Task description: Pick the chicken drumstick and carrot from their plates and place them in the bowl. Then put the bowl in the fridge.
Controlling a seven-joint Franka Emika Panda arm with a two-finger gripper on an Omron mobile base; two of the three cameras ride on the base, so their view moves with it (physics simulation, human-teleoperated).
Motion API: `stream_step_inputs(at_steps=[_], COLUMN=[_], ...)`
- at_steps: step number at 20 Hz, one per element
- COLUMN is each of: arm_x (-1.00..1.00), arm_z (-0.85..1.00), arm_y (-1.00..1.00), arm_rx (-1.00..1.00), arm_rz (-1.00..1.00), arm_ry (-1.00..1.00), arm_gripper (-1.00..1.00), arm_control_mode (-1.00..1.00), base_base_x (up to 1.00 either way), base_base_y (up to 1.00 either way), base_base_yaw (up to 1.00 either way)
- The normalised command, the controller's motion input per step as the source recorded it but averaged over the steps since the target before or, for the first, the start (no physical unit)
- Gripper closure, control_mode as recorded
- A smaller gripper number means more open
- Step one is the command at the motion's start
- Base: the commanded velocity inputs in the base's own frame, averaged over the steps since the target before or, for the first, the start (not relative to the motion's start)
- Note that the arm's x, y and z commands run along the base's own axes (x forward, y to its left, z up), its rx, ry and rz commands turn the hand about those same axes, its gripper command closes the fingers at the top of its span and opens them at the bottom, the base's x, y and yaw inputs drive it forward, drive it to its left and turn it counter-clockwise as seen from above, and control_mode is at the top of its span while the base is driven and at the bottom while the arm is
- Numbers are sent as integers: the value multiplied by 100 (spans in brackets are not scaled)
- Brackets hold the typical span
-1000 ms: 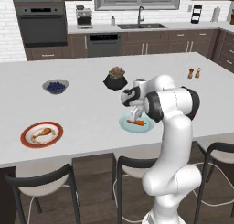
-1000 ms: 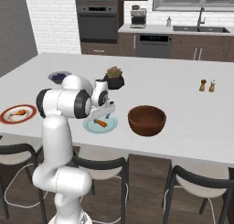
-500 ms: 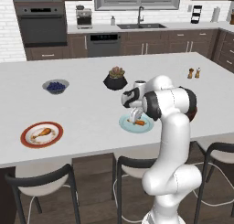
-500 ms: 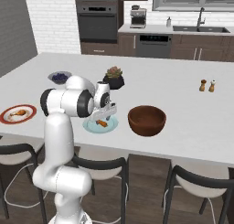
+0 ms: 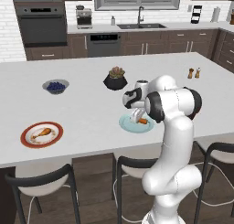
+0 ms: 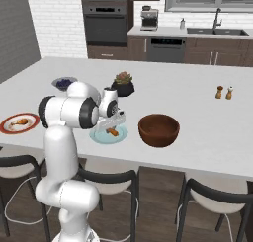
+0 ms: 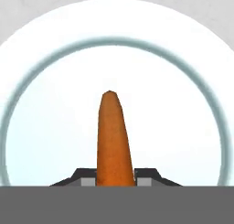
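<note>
Carrot (image 7: 113, 141) lies flat on the pale blue plate (image 7: 183, 104) on the bench, its thick end between the end effector (image 7: 115, 176) fingertips. Fingers flank it closely; whether they are pinching it, cannot tell. Bowl (image 6: 158, 130) waits beside the plate.

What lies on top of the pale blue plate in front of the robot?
The carrot lies on the pale blue plate, with the gripper straddling its thick end. The carrot hides only a strip of the plate beneath it; whether the fingers touch it is unclear.
</note>
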Motion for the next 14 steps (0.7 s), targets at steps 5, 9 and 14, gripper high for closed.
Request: stream_step_inputs(at_steps=[5, 9, 14], arm_x=[-51, -14, -7], arm_z=[100, 97, 69], arm_y=[0, -37, -80], arm_rx=[0, 0, 0], arm_rz=[-11, -17, -21], arm_ry=[-14, -8, -3], arm_gripper=[100, 100, 100], arm_control_mode=[-100, -100, -100], base_base_x=[0, 0, 0], base_base_y=[0, 0, 0], base_base_yaw=[0, 0, 0])
